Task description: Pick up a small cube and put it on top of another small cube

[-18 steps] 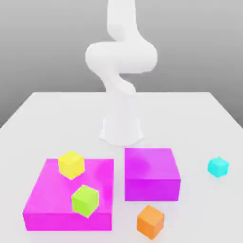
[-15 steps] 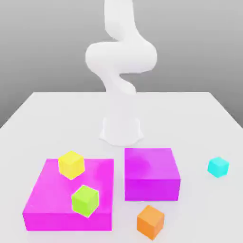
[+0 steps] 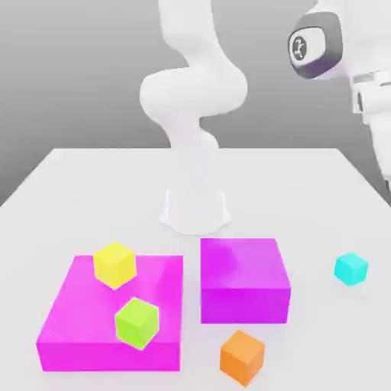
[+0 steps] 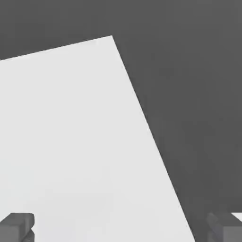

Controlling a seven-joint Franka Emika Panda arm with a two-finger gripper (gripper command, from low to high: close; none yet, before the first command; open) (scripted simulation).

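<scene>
going left to right in the exterior view, we see a yellow cube and a lime-green cube on a flat magenta block, a taller magenta block, an orange cube, then the small cyan cube alone on the white counter towards the right edge. it looks light, rigid and smooth; we would pinch two opposite flat faces. open room surrounds it, though the counter edge is near. the gripper is spread wide, holding nothing.

Matt white table, smooth plain cyan cube, glossy white arm
</scene>
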